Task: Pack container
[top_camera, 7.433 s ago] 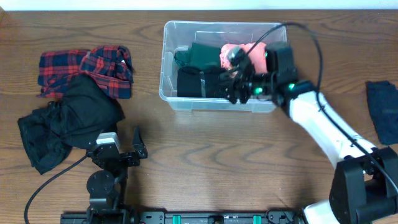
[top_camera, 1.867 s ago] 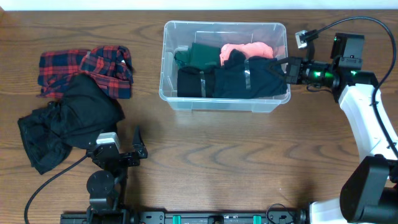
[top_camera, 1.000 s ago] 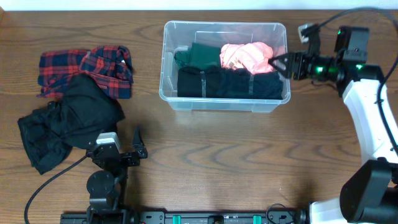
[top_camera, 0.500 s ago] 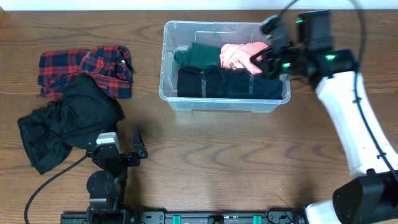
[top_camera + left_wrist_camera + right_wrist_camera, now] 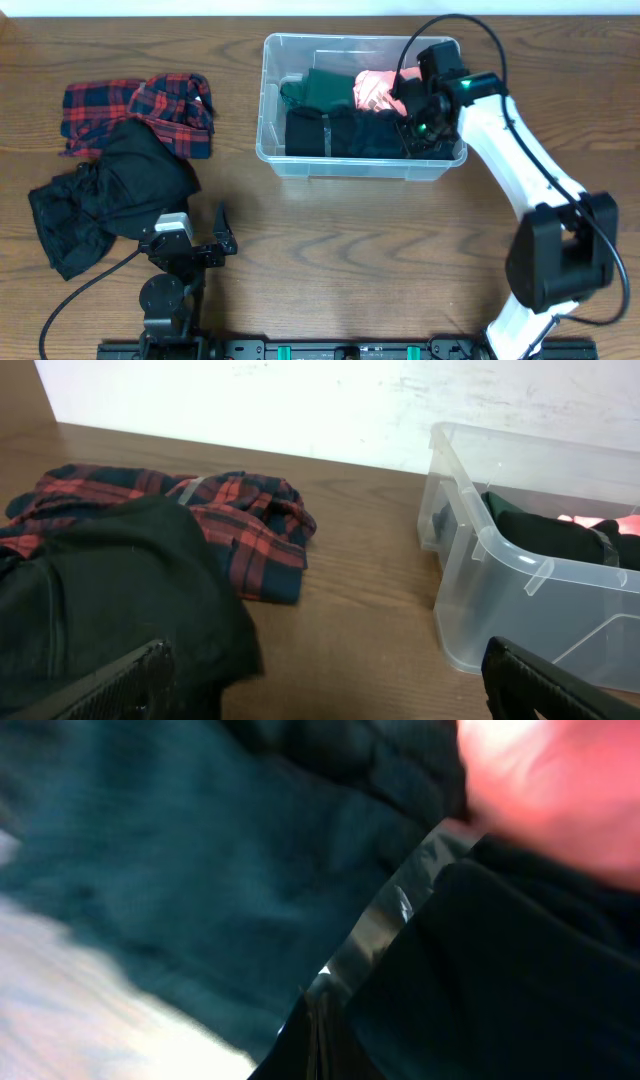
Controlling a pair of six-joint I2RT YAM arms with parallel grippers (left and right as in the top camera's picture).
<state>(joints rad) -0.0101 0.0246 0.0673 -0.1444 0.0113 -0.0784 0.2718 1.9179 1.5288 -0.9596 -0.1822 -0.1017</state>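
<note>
One container (image 5: 350, 168), long axis left-right, mouth up; right tool (image 5: 411, 129) inside, spread unclear; left tool (image 5: 325, 685) wide.

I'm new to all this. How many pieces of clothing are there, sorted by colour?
Red plaid shirt, on the table: 1
Black garment, on the table: 1
Green garment, in the container: 1
Pink garment, in the container: 1
Dark bundle with grey strips, in the container: 1 (separate pieces cannot be told apart)
Total: 5

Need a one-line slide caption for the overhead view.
Right arm reaches into the clothes-filled container; plaid shirt and black garment wait on the table at left.
</note>
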